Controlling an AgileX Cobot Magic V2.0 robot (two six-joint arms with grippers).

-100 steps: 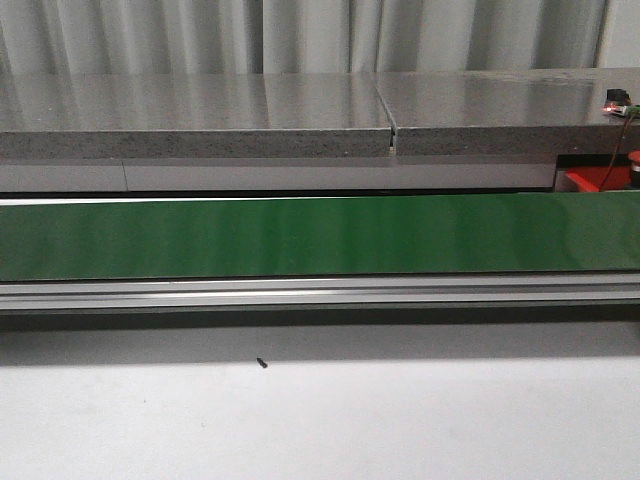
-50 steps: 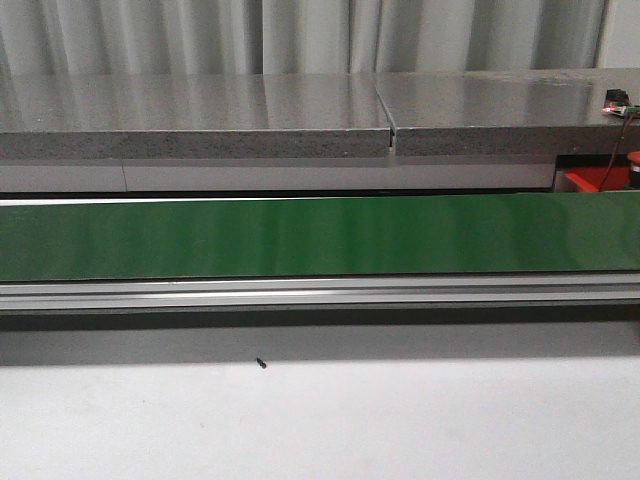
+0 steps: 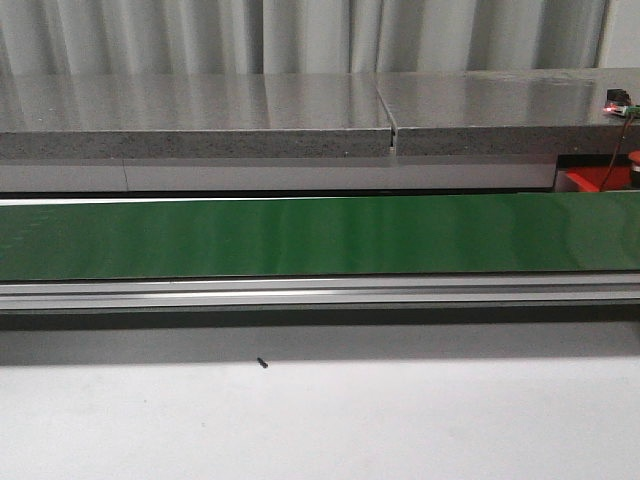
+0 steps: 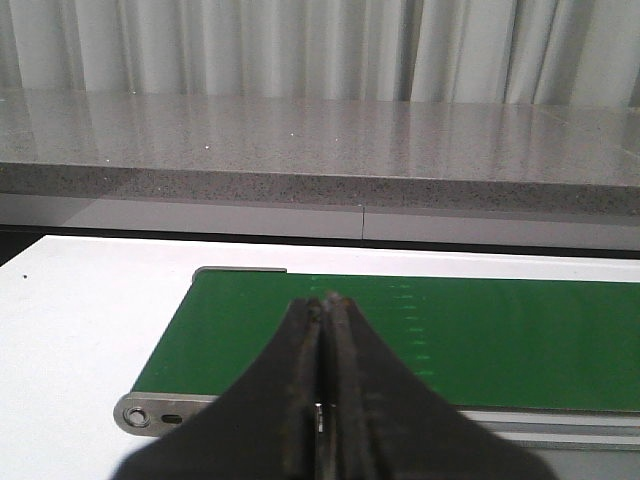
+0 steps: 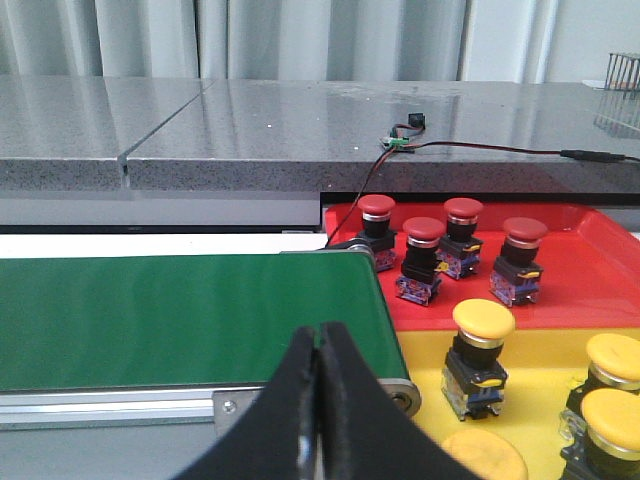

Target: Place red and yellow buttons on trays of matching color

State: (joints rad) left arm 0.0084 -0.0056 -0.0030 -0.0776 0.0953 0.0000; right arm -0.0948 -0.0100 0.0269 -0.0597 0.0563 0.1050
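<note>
In the right wrist view, several red buttons (image 5: 423, 240) stand on the red tray (image 5: 585, 290). Beside them, several yellow buttons (image 5: 483, 325) stand on the yellow tray (image 5: 535, 385). My right gripper (image 5: 320, 335) is shut and holds nothing, hanging over the belt's right end, next to the trays. My left gripper (image 4: 325, 300) is also shut and holds nothing, over the left end of the green belt (image 4: 480, 320). No button lies on the belt (image 3: 320, 235). The front view shows neither gripper, only a corner of the red tray (image 3: 580, 180).
A grey stone counter (image 3: 200, 110) runs behind the belt, with a small circuit board and red wire (image 5: 405, 140) on it. The belt's metal rail (image 3: 320, 292) borders the white table (image 3: 320, 420). A small black speck (image 3: 262, 363) lies there.
</note>
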